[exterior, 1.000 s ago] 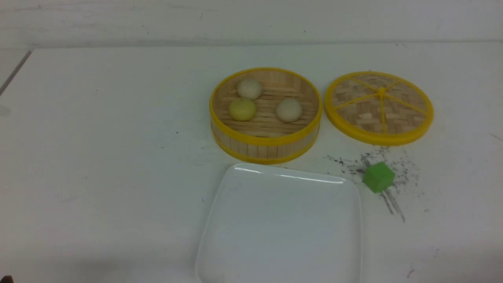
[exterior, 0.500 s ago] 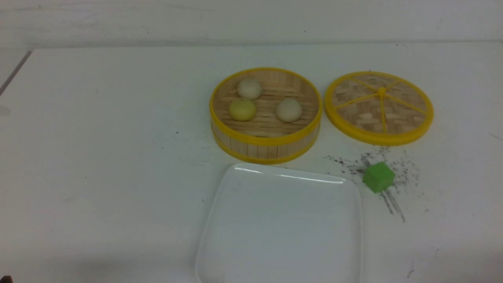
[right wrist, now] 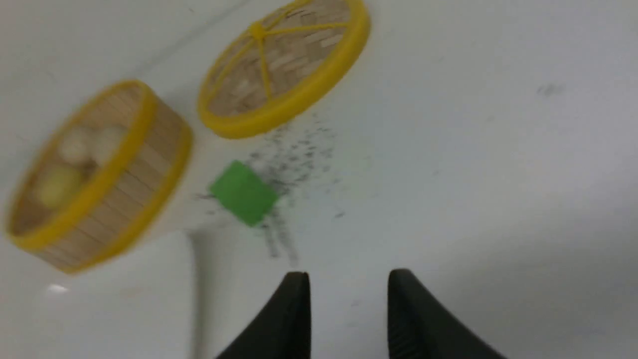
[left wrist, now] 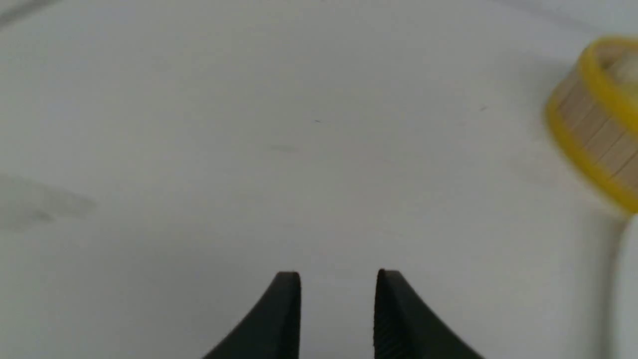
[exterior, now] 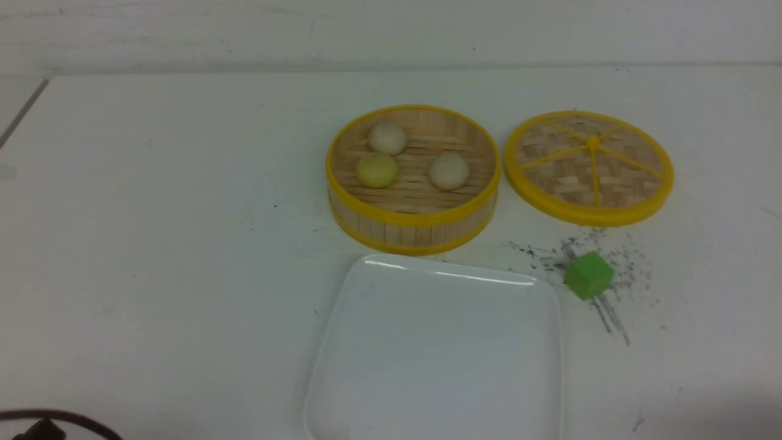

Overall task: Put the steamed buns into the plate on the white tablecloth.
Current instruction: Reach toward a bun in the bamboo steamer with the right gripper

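A dark cable (exterior: 55, 421) has come into the front view's lower left corner since a second ago; the left gripper's dark tip has also moved further into view. The left gripper (left wrist: 338, 279) hangs over bare tablecloth (exterior: 171, 214), jaws parted and empty. One plate (exterior: 440, 348), empty, lies just before one steamer (exterior: 409, 223) holding all three buns (exterior: 449, 171). One lid (exterior: 589, 166) and one cube (exterior: 588, 275) lie rightward. The right gripper (right wrist: 349, 281) has its jaws parted, empty.

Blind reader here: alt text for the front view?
Three round steamed buns sit in a yellow-rimmed bamboo steamer, its woven lid beside it; nearer lie a white square plate and a green cube on the white tablecloth.
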You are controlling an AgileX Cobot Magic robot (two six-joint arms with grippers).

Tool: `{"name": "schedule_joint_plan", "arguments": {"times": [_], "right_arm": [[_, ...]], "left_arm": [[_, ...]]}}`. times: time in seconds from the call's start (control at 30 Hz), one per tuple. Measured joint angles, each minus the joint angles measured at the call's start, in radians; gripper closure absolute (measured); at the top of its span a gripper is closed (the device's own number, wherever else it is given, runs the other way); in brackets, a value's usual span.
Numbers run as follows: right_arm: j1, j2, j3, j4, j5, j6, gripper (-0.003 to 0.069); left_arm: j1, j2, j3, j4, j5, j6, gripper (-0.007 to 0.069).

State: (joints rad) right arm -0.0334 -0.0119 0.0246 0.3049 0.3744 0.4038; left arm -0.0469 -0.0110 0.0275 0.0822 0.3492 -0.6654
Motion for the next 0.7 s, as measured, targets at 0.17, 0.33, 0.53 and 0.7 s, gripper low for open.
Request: {"name": "schedule_joint_plan", "arguments": {"times": [0.17,0.33,0.53,0.7], "right_arm": [[0.0,0.0,0.001,0.282,-0.004,0.11,0.0419],[0.0,0.0,0.001,0.333,-0.01,0.119,0.0419],[0.0,0.0,-0.024,0.364,-0.041,0.07,0.0419],[0.0,0.036,-0.221,0.33,-0.117,-0.166,0.045]], "left_arm": [[0.0,0.0,0.0,-0.278,-0.008,-0.341,0.0384],[0.0,0.0,0.0,-0.307,-0.009,-0.407,0.0384],[0.0,0.0,0.0,-0.301,-0.018,-0.411,0.0384],[0.0,0.0,-0.034,-0.273,-0.03,-0.301,0.044]]}}
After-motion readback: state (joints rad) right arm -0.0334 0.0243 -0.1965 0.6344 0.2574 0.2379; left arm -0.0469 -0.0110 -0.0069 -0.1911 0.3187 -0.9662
